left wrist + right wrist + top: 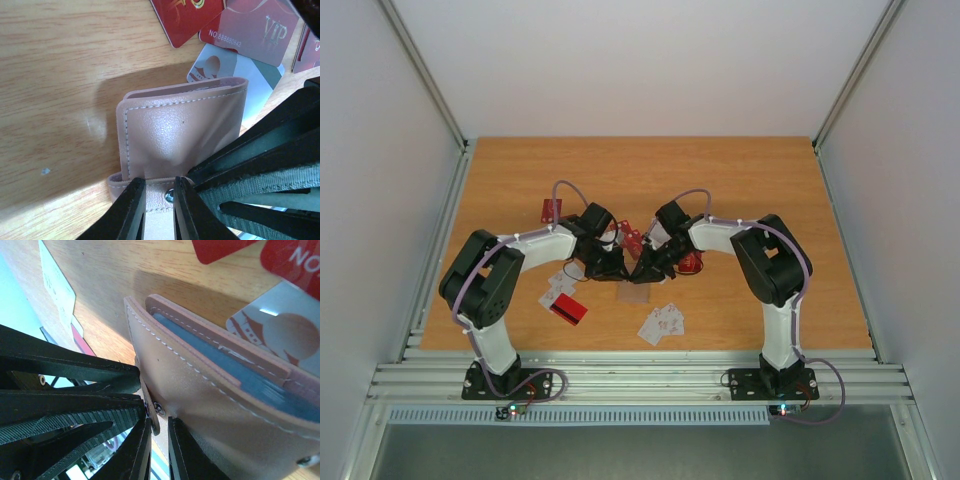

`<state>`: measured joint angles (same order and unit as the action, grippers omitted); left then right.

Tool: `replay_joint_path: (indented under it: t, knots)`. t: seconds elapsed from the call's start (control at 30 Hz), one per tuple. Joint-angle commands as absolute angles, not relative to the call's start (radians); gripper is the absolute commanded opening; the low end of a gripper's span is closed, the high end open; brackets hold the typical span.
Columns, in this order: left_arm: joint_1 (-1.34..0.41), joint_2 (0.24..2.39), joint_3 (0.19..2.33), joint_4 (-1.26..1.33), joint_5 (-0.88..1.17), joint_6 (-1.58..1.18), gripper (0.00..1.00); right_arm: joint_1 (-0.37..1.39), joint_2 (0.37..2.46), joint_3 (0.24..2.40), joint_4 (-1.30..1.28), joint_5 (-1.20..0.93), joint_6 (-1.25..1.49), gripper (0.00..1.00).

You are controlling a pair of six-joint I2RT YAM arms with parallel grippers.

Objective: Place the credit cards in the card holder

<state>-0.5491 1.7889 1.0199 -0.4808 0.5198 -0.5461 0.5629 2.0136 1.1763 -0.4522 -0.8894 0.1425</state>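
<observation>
Card holder (633,294) is found near the middle of the table (770,200), betw. both grippers, w/ loose cards scattered around it. At far left a red card (567,310) and white cards (560,285) are laid by the L arm. The left gripper (159,207) is clenched on the holder's snap strap (161,192), tan cover facing its cam. The holder is folded almost closed; blue-grey lining (235,357) is exposed at the gap. Just behind it a white card w/ reddish mark (220,70) is seen, w/ a VIP card (250,27) beyond. The right gripper (159,450) is likewise clamped on the strap, opp. side. More white cards (662,322) are laid nearer the R base.
</observation>
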Motion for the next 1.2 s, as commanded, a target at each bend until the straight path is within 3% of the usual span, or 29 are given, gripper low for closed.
replay_joint_path:
  t: [0.0, 0.2, 0.37, 0.67, 1.17]
  knots:
    - [-0.557, 1.836, 1.028, -0.451, 0.517, -0.538, 0.19, 0.581, 2.063, 1.181, -0.395, -0.879, 0.165, 0.12]
    - [-0.558, 1.839, 1.029, -0.445, 0.525, -0.539, 0.19, 0.58, 2.065, 1.183, -0.387, -0.882, 0.172, 0.1]
    - [-0.563, 1.836, 1.031, -0.441, 0.529, -0.538, 0.19, 0.58, 2.072, 1.193, -0.417, -0.862, 0.166, 0.01]
    - [-0.563, 1.773, 1.043, -0.496, 0.5, -0.497, 0.27, 0.58, 2.076, 1.229, -0.53, -0.781, 0.101, 0.01]
    - [-0.561, 1.684, 1.052, -0.561, 0.486, -0.439, 0.27, 0.579, 2.068, 1.242, -0.588, -0.723, 0.052, 0.01]
